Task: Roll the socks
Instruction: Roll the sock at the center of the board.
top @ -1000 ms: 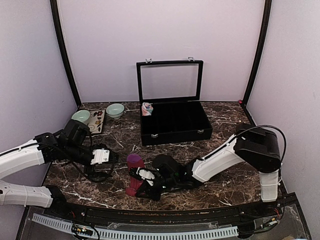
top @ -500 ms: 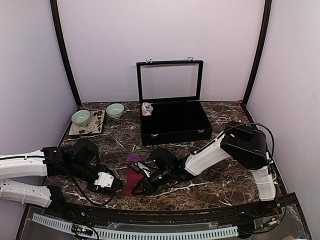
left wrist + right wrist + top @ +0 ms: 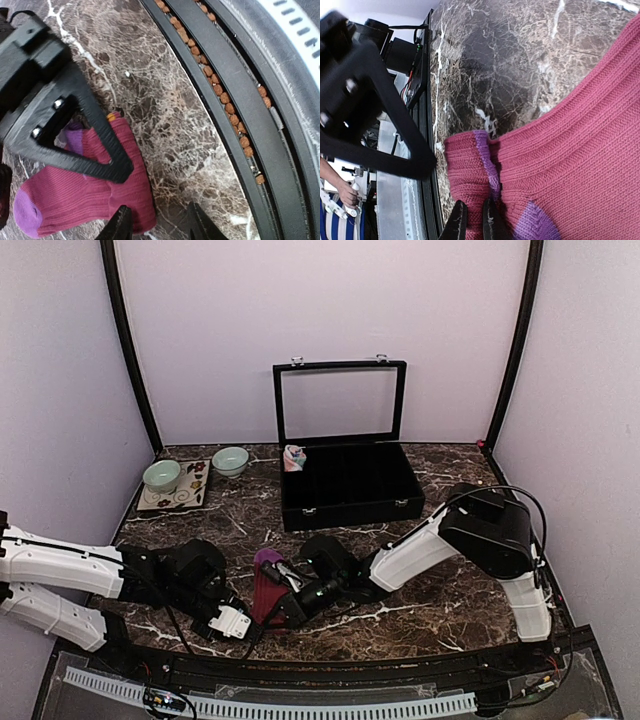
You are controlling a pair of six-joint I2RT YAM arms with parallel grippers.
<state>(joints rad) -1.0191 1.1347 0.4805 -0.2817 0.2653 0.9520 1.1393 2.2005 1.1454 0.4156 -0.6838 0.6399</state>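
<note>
At 6 o'clock on the marble table (image 3: 450, 615), close to the near edge: the maroon sock (image 3: 266, 585), flat on the stone, purple toe toward 12, a sliver of orange at the cuff corner in the left wrist view.

Just off its 7 o'clock corner: the left gripper (image 3: 232, 623), low over the table, jaws apart at a middling gap. Straddles the sock's near edge, with bare marble between one fingertip and the fabric. Grips nothing.

Reaching in from 3 o'clock: the right gripper (image 3: 287, 600), laid across the sock. Jaws nearly together, pinching a fold of maroon knit beside a purple stripe, as seen from the right wrist.

Farther toward 12, mid-table: a black case (image 3: 350, 498), its lid (image 3: 340, 405) upright and open. At the case's far-left corner: the salmon-pink sock (image 3: 294, 457), bunched, mint and white patches showing. Cannot tell whether inside the corner compartment or just behind the wall.

Out at 10 o'clock of the table: a patterned mat (image 3: 185, 497) bearing a pale green bowl (image 3: 162, 475). Just beside the mat, toward its 1 o'clock, on the stone: a second pale green bowl (image 3: 231, 460).
</note>
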